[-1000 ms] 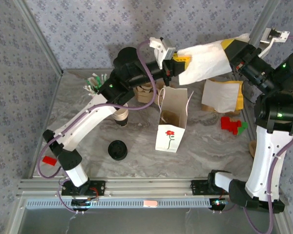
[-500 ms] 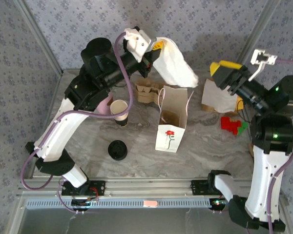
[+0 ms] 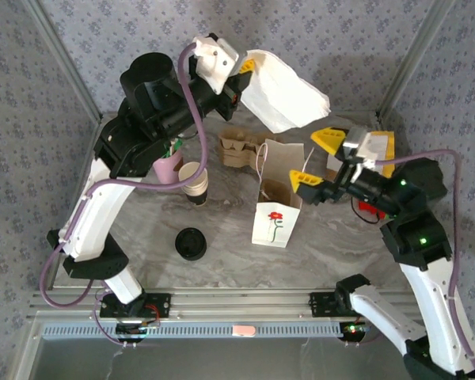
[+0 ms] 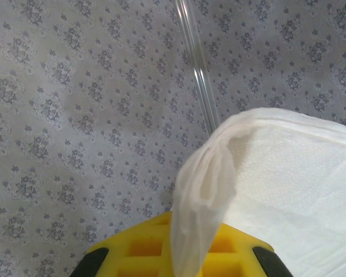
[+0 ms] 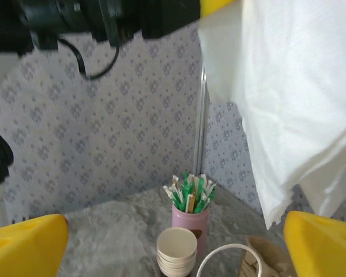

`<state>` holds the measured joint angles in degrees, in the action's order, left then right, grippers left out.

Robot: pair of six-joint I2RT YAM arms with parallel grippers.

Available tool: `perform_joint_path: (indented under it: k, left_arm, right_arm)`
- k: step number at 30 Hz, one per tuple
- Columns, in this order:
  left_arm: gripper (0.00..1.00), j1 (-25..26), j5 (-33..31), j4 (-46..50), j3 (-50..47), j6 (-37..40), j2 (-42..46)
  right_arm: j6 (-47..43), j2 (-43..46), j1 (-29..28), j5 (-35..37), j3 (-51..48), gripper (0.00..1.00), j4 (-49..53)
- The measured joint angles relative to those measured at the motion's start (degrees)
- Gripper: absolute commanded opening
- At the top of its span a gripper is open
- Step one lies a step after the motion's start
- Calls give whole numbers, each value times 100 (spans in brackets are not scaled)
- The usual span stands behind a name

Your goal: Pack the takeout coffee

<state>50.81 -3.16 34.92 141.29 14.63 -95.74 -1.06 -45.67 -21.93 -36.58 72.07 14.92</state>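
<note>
We see black plastic coffee cup lid (image 3: 191, 243) lying flat at left front of grey marble table (image 3: 332, 253), well apart from other things, bare marble all round. Behind it: stack of lidless white paper cups (image 3: 195, 182), pink holder of stir sticks (image 3: 169, 166). Left gripper (image 3: 248, 70) high, clamped on white paper napkin (image 3: 289, 99), above open white paper bag with red flower (image 3: 277, 202). Right gripper (image 3: 317, 158) spread wide, holding nothing, well above bag's level, to its right.

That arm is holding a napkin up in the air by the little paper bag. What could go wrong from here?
The left gripper pinches the napkin by one edge, high above the table near the paper bag; released there, it might flutter past the bag's narrow mouth. The right gripper, open, hangs well above the bag's level and could knock it over if it came down.
</note>
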Motion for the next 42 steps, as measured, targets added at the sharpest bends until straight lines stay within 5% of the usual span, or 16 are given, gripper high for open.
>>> perform_joint_path:
  k: [7, 20, 26, 31, 36, 42]
  left_arm:
    - [0, 0, 9, 140, 118, -151, -9]
    - [0, 0, 9, 157, 118, -208, -9]
    - [0, 0, 9, 160, 118, -208, -9]
    - [0, 0, 7, 181, 118, -229, -9]
    - [0, 0, 7, 262, 129, -291, -11]
    - [0, 0, -129, 516, 133, -376, -11]
  right_arm:
    - [-750, -313, -223, 782, -538, 100, -866]
    - [-212, -870, -511, 933, -831, 94, -2435]
    - [138, -896, -549, 1078, -817, 62, -2767]
    - [402, -964, -566, 1287, -793, 15, -2924]
    - [675, -973, -586, 1582, -785, 2, -2959]
    - [1032, -999, -586, 2087, -286, 0, -2411]
